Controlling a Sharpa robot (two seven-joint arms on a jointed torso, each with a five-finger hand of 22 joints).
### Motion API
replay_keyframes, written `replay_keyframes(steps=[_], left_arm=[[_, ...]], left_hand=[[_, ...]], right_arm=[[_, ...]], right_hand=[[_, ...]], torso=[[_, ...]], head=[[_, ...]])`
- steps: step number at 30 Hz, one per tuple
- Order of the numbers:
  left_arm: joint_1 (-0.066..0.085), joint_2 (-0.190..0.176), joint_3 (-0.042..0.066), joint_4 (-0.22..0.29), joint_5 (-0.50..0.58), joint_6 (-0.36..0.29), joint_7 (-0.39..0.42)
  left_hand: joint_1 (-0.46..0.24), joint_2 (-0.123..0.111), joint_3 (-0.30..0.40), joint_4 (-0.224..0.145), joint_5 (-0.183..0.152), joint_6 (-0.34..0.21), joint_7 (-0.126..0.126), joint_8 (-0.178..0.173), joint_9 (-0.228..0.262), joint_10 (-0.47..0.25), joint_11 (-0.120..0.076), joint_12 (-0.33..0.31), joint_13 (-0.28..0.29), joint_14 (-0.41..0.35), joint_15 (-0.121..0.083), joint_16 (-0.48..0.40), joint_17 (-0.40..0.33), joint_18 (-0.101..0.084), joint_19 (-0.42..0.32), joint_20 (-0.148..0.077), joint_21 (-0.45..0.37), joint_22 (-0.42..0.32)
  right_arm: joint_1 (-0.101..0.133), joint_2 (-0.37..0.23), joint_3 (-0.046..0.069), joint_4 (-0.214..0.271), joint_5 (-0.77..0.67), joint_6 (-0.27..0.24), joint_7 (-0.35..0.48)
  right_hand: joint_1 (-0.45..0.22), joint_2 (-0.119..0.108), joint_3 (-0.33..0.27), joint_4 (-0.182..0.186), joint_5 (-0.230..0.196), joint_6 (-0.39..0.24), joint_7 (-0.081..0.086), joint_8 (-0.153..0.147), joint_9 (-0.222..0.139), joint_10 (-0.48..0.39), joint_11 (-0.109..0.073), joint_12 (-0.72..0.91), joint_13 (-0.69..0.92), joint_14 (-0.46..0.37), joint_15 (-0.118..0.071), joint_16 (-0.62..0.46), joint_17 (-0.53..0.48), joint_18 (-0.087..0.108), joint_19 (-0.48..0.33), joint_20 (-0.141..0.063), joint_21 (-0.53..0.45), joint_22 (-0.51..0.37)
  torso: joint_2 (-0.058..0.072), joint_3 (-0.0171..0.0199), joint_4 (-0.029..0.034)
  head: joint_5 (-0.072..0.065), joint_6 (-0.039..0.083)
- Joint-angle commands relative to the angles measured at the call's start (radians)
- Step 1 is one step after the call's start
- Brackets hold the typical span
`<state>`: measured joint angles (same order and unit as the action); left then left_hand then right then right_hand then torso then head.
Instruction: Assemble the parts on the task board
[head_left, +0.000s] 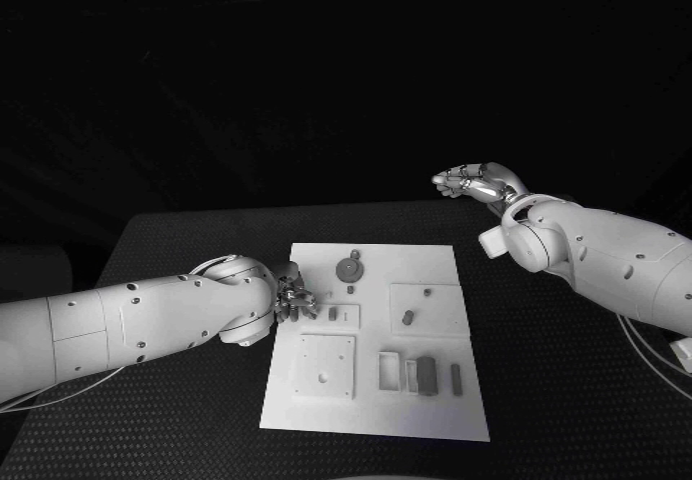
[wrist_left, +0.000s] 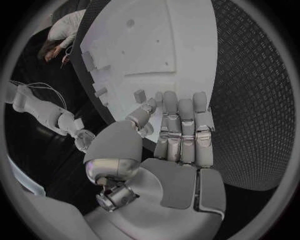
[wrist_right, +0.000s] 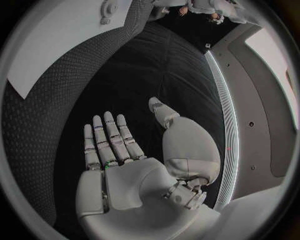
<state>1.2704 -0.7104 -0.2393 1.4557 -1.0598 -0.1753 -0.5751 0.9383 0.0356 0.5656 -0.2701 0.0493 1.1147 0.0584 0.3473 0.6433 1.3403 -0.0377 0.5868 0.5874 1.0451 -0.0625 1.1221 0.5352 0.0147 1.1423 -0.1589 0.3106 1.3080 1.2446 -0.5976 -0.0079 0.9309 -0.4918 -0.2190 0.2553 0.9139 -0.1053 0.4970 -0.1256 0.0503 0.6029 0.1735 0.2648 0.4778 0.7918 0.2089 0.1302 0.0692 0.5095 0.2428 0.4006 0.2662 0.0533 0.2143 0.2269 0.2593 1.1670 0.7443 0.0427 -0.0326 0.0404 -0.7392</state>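
Note:
The white task board (head_left: 372, 405) lies in the middle of the black table. On it I see a round grey gear part (head_left: 349, 268), two small pieces (head_left: 342, 314), a raised plate (head_left: 440, 310) with a slot piece (head_left: 407, 318), a square plate (head_left: 327, 365), a frame (head_left: 391, 370), a dark block (head_left: 426, 375) and a thin bar (head_left: 456, 377). My left hand (head_left: 296, 300) is at the board's left edge, near the two small pieces. Its fingers (wrist_left: 181, 125) are bent over the board (wrist_left: 156, 45) and most likely hold a small piece. My right hand (head_left: 476, 182) is raised behind the board's far right corner, with its fingers (wrist_right: 109, 137) spread and nothing in them.
The black textured table (head_left: 562, 380) runs around the board on all sides. In the right wrist view the board's corner (wrist_right: 56, 45) and the gear part (wrist_right: 109, 9) lie well away from that hand.

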Motion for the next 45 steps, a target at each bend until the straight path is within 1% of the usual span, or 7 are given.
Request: replay_keyframes(steps=[1,9,13,20,31,38,45], left_arm=[[-0.001,0.004,-0.001,-0.001,0.003,0.013,0.002],[-0.001,0.01,-0.001,-0.001,0.002,0.021,0.007],[-0.001,0.014,-0.001,-0.003,-0.009,0.022,0.01],[-0.001,0.019,-0.001,-0.002,-0.022,0.027,0.011],[-0.001,0.02,-0.001,-0.005,-0.022,0.032,0.012],[-0.001,0.022,-0.001,-0.01,-0.022,0.022,0.014],[-0.001,0.024,-0.001,-0.01,-0.021,0.023,0.016]], left_hand=[[0.002,-0.011,-0.001,0.004,0.003,0.018,-0.011,0.002,0.036,0.015,-0.019,0.003,0.001,0.005,0.002,0.004,0.001,0.013,0.003,0.0,0.004,0.024],[-0.036,-0.062,-0.016,0.049,0.003,0.026,-0.014,0.002,0.037,0.018,-0.021,0.005,0.006,0.009,0.0,0.007,0.002,0.015,0.004,-0.002,0.01,0.023],[-0.043,-0.065,-0.012,0.051,0.072,0.037,-0.017,0.003,0.037,0.024,-0.024,0.013,0.013,0.013,-0.002,0.013,0.006,0.016,0.005,-0.004,0.017,0.024],[-0.032,-0.062,-0.008,0.022,0.123,0.053,-0.024,0.008,0.039,0.033,-0.03,0.029,0.027,0.022,-0.006,0.025,0.014,0.018,0.013,-0.007,0.035,0.025],[-0.046,-0.088,-0.013,0.028,0.119,0.055,-0.024,0.006,0.039,0.031,-0.03,0.033,0.031,0.021,-0.006,0.027,0.016,0.018,0.013,-0.008,0.04,0.024],[-0.095,-0.137,-0.033,0.079,0.036,0.05,-0.023,0.002,0.039,0.024,-0.029,0.032,0.034,0.017,-0.007,0.025,0.015,0.018,0.006,-0.009,0.042,0.023],[-0.113,-0.143,-0.06,0.081,0.038,0.048,-0.023,0.001,0.041,0.022,-0.03,0.032,0.035,0.014,-0.008,0.025,0.016,0.02,0.002,-0.01,0.043,0.023]], right_arm=[[0.0,0.001,0.0,0.001,-0.001,0.016,0.012],[0.0,0.001,0.0,0.001,-0.001,0.018,0.012],[0.0,0.001,0.0,0.002,-0.001,0.02,0.012],[0.0,0.001,0.0,0.001,-0.001,0.021,0.012],[-0.001,0.0,0.0,0.0,-0.001,0.022,0.011],[-0.003,0.001,0.0,0.0,-0.001,0.021,0.011],[-0.003,0.0,0.0,0.0,0.0,0.02,0.011]], right_hand=[[0.001,0.011,-0.005,0.002,0.0,-0.007,0.046,0.004,-0.001,0.006,0.002,-0.006,0.0,-0.005,0.005,-0.004,0.001,-0.011,-0.008,0.0,-0.005,-0.001],[0.001,0.011,-0.005,0.002,0.0,-0.007,0.046,0.004,-0.001,0.006,0.002,-0.007,0.0,-0.005,0.006,-0.004,0.001,-0.011,-0.008,0.0,-0.005,0.0],[0.001,0.01,-0.005,0.003,0.0,-0.007,0.046,0.004,-0.002,0.006,0.002,-0.007,0.0,-0.005,0.006,-0.004,0.001,-0.011,-0.009,0.0,-0.006,-0.002],[0.0,0.01,-0.005,0.003,0.0,-0.007,0.046,0.005,-0.002,0.006,0.002,-0.007,0.0,-0.005,0.006,-0.005,0.001,-0.011,-0.009,0.0,-0.007,-0.002],[0.0,0.011,-0.006,0.003,0.0,-0.008,0.046,0.005,-0.002,0.007,0.002,-0.008,0.0,-0.005,0.006,-0.005,0.001,-0.011,-0.009,0.0,-0.008,-0.002],[0.0,0.01,-0.006,0.004,0.0,-0.008,0.046,0.005,-0.003,0.007,0.003,-0.008,0.0,-0.006,0.007,-0.006,0.001,-0.011,-0.01,0.0,-0.009,-0.005],[0.0,0.01,-0.006,0.004,0.0,-0.009,0.046,0.005,-0.003,0.007,0.003,-0.009,0.0,-0.007,0.007,-0.006,0.001,-0.011,-0.011,0.0,-0.01,-0.007]], torso=[[0.0,0.0005,-0.001],[0.0,0.0017,-0.0009],[-0.001,0.0012,-0.0009],[0.0,0.0006,-0.0008],[0.0,0.0001,0.0001],[0.0,-0.0005,0.0003],[0.0,-0.0005,-0.0001]], head=[[0.001,0.0],[0.0,-0.003],[-0.001,-0.002],[-0.001,-0.003],[-0.003,-0.002],[-0.004,-0.002],[-0.004,-0.004]])
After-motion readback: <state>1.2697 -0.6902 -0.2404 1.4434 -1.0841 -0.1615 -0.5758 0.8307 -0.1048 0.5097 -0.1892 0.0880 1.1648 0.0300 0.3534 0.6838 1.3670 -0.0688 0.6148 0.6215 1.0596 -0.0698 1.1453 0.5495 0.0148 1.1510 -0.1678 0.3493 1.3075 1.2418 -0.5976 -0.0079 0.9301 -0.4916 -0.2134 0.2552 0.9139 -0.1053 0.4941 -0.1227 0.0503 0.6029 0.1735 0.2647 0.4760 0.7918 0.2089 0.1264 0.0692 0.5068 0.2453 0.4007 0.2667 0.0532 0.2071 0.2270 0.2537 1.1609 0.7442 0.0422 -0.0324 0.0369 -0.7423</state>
